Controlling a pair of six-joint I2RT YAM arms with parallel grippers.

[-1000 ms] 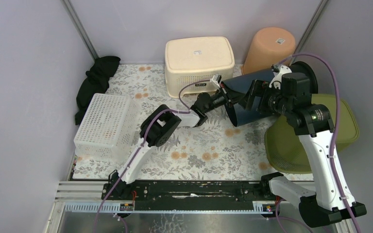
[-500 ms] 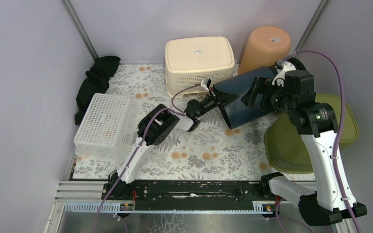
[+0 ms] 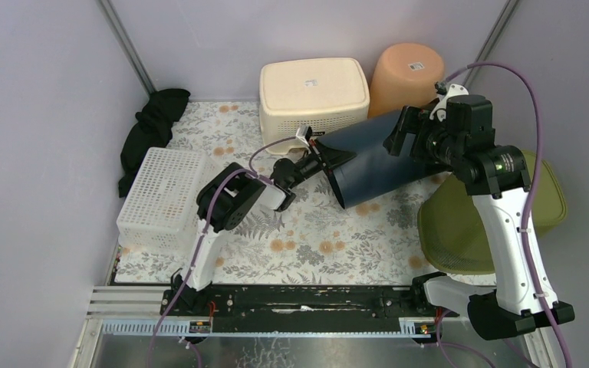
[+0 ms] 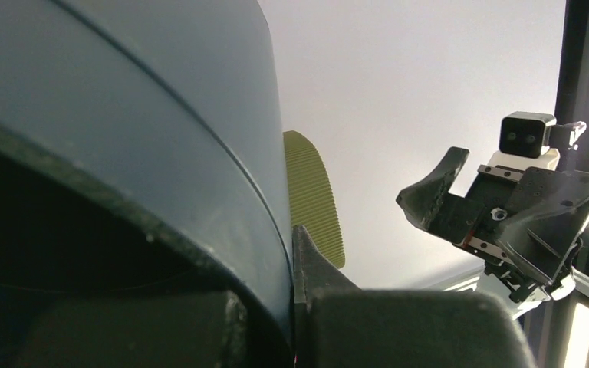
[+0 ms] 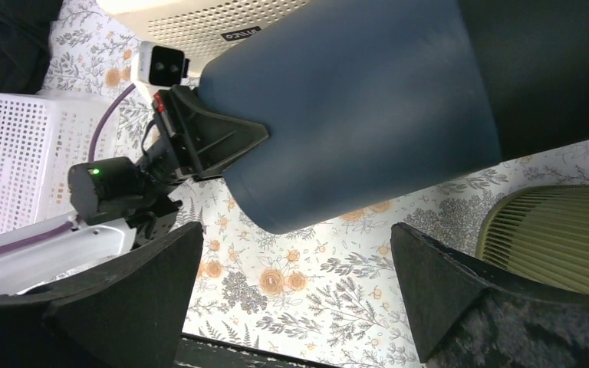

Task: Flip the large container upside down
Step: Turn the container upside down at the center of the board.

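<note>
Container tilted | left claw pinching rim | cream basket label unreadable

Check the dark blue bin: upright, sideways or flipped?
On its side, not yet inverted: the dark blue bin shows its wall upward, left gripper clamped on its edge.

Overhead cam, wrist cams close on container

Pale lavender walls enclose a floral-patterned tabletop.
</note>
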